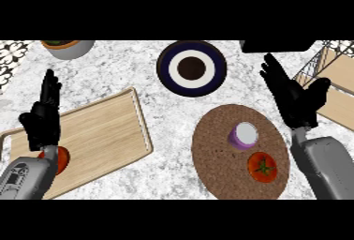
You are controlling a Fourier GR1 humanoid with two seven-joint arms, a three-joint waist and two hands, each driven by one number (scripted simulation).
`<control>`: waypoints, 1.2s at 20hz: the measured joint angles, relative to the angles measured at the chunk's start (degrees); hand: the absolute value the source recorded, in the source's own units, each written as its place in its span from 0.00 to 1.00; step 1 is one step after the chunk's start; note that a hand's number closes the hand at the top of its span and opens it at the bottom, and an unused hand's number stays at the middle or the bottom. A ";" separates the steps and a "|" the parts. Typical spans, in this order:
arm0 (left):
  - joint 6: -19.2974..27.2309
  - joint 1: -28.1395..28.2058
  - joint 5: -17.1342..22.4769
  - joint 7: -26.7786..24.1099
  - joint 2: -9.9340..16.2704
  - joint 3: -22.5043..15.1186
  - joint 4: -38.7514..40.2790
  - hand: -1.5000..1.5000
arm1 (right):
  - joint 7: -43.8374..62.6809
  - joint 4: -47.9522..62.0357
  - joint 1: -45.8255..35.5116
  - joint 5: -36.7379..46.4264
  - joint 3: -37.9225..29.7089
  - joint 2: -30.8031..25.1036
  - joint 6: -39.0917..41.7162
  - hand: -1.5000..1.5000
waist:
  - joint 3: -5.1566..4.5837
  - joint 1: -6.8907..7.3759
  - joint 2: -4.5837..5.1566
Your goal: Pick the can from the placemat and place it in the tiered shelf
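A purple can [243, 135] with a pale top stands upright on the round brown woven placemat [221, 164], next to a red tomato [262, 167]. The wooden tiered shelf [335, 86] with a wire frame shows at the right edge. My right hand [294, 96] is open, fingers straight and pointing up, above and to the right of the can, between it and the shelf, touching neither. My left hand [43, 115] is open, fingers up, resting at the left over the cutting board.
A wooden cutting board [97, 136] lies at the left, with a red tomato [61, 158] partly hidden by my left forearm. A dark blue and white plate [191, 68] sits at the back centre, a grey pot [67, 48] back left, a black object [276, 45] back right.
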 measured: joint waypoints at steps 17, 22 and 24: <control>-17.70 11.89 9.40 7.65 6.27 2.17 -2.20 0.50 | -3.72 -12.78 12.46 32.57 19.20 4.27 -18.57 0.00 | 0.01 1.74 -0.33; -18.22 13.41 9.57 8.33 6.48 2.88 -2.97 0.50 | 7.90 -19.64 15.47 45.76 21.68 -1.04 -19.13 0.00 | -0.08 1.04 -0.52; -18.46 13.86 9.53 8.17 6.54 3.06 -3.12 0.50 | 13.98 -22.03 15.55 50.82 22.43 -3.24 -16.70 0.00 | -0.11 0.90 -0.58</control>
